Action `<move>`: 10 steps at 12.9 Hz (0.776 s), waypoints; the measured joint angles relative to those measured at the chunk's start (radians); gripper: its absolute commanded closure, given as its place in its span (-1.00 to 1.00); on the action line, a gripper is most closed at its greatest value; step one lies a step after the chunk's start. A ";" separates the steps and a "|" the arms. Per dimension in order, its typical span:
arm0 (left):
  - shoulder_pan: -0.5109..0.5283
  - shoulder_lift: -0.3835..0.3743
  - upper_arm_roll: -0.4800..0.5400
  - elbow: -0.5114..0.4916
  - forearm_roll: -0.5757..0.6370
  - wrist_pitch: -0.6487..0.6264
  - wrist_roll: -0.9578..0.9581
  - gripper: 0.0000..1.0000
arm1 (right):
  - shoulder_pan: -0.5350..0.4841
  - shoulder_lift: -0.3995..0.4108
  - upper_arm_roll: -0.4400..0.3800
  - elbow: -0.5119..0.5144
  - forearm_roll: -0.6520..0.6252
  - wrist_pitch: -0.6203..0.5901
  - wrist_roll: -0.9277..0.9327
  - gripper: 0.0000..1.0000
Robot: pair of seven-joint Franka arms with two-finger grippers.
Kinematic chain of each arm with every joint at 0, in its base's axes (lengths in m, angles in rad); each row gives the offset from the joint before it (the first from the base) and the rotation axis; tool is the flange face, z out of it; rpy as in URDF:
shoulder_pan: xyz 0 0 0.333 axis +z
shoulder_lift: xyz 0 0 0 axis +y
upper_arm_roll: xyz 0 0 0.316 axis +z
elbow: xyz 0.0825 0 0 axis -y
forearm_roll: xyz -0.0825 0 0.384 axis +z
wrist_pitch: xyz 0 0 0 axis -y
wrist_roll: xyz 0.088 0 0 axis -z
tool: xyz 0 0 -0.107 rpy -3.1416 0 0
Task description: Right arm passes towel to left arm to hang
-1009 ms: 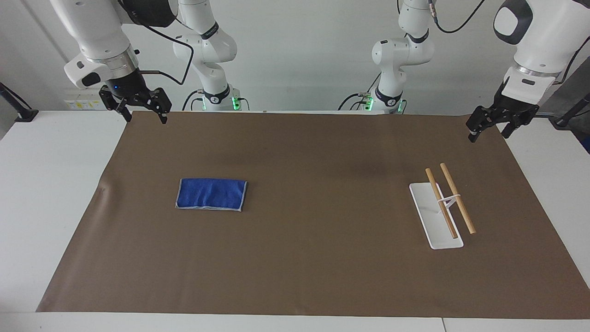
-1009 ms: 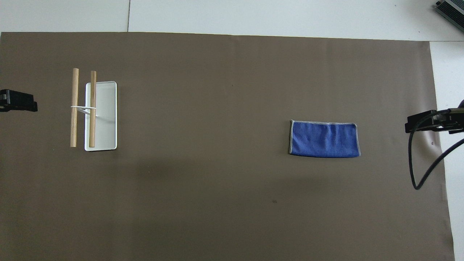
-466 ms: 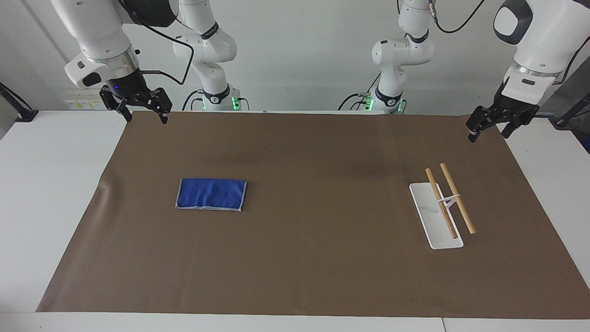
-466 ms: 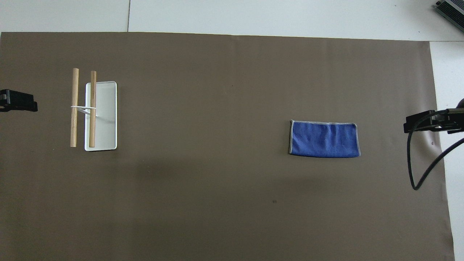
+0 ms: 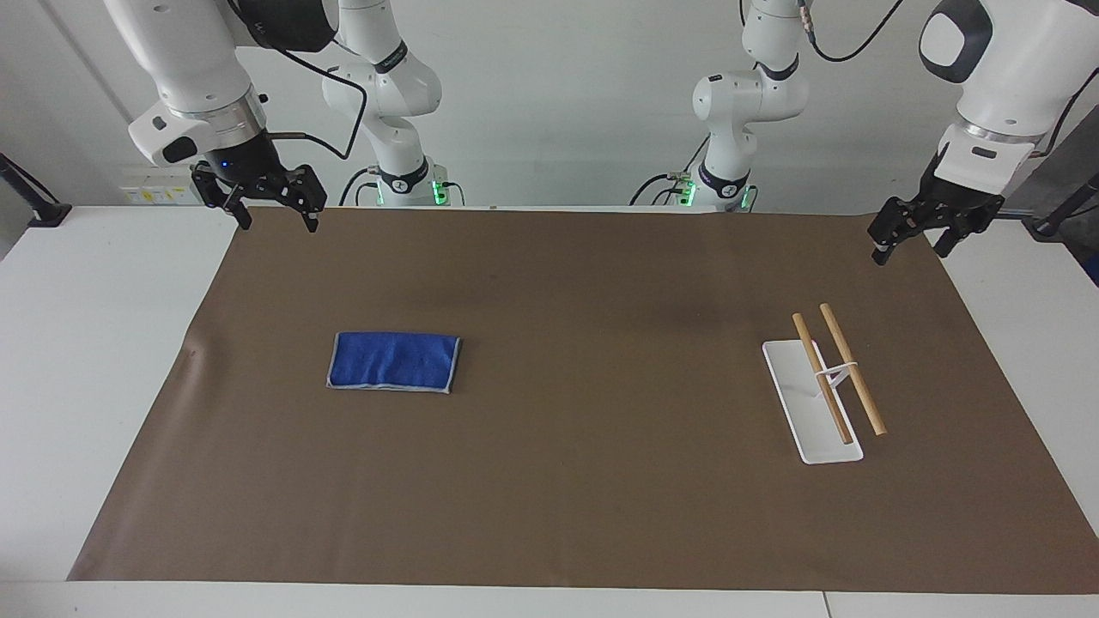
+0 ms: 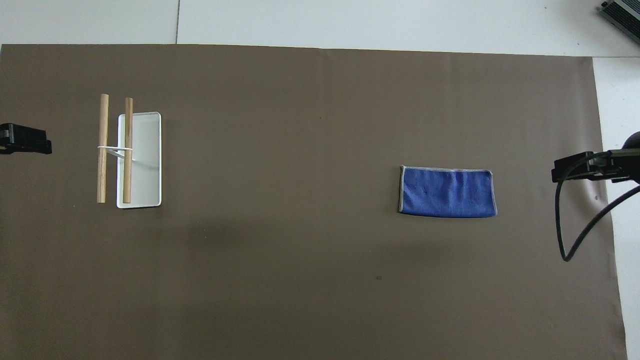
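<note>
The blue towel [image 5: 393, 362] lies flat and folded on the brown mat, toward the right arm's end of the table; it also shows in the overhead view [image 6: 447, 192]. My right gripper [image 5: 277, 221] is open and empty, up in the air over the mat's corner by its own base, apart from the towel; its tip shows in the overhead view [image 6: 567, 171]. My left gripper [image 5: 908, 251] is open and empty, waiting over the mat's edge at the left arm's end; its tip also shows in the overhead view [image 6: 30, 145].
A white rack [image 5: 811, 403] with two wooden bars [image 5: 850, 367] stands on the mat toward the left arm's end, also in the overhead view [image 6: 145, 160]. The brown mat [image 5: 584, 481] covers most of the white table. A black cable [image 6: 570, 235] loops off the right wrist.
My right gripper has shifted slightly toward the towel. The towel, the rack and the left arm have not moved.
</note>
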 measured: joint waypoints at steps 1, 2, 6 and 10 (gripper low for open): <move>0.000 0.000 0.000 0.000 0.000 0.000 0.000 -1.00 | 0.000 0.000 0.000 -0.004 0.000 0.004 0.000 -1.00; 0.000 0.000 0.000 0.000 0.000 0.000 0.000 -1.00 | 0.000 0.000 0.000 -0.007 0.000 0.009 0.000 -1.00; 0.000 0.000 0.000 0.000 0.000 0.000 0.000 -1.00 | 0.025 -0.018 0.007 -0.097 0.000 0.153 -0.002 -1.00; 0.000 0.000 0.000 0.000 0.000 0.000 0.000 -1.00 | 0.040 -0.011 0.012 -0.236 0.000 0.328 -0.002 -1.00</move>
